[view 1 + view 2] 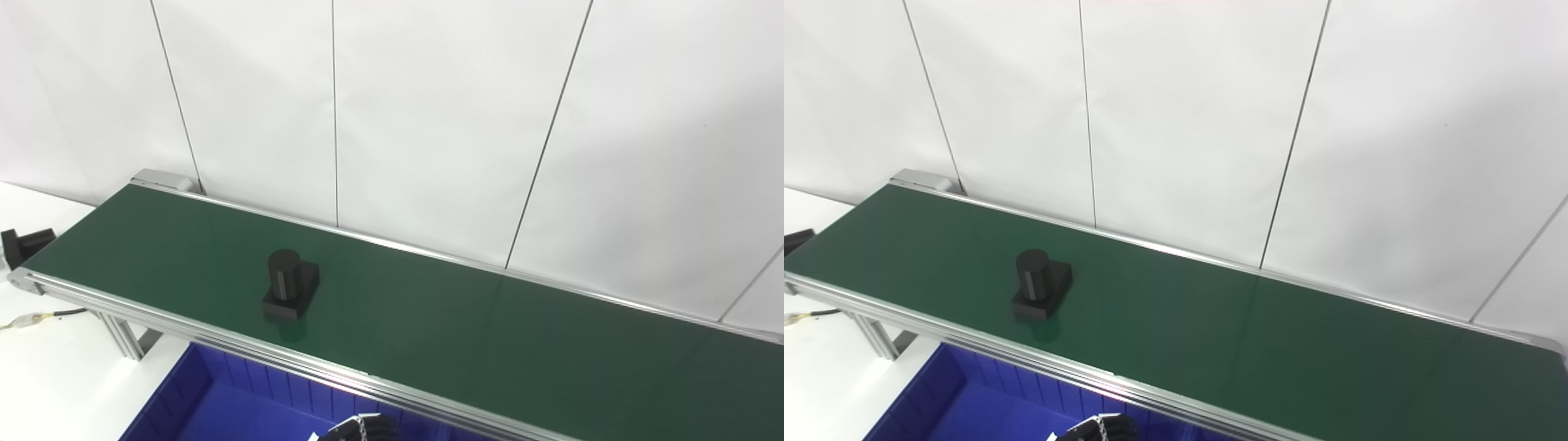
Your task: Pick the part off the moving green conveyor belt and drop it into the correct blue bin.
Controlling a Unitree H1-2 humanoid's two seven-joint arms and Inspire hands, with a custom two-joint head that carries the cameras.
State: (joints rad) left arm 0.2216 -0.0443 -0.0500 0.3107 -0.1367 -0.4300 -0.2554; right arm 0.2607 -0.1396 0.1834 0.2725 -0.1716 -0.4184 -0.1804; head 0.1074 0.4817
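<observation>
White panelled wall [429, 122] with dark seams

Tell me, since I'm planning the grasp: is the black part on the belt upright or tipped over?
Upright. The black part sits flat on its square base on the green belt, its cylinder pointing up.

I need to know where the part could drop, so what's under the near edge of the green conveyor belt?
A blue bin sits below the conveyor belt's near rail, its ribbed wall visible. The belt hides its far side. The black part rides above.
</observation>
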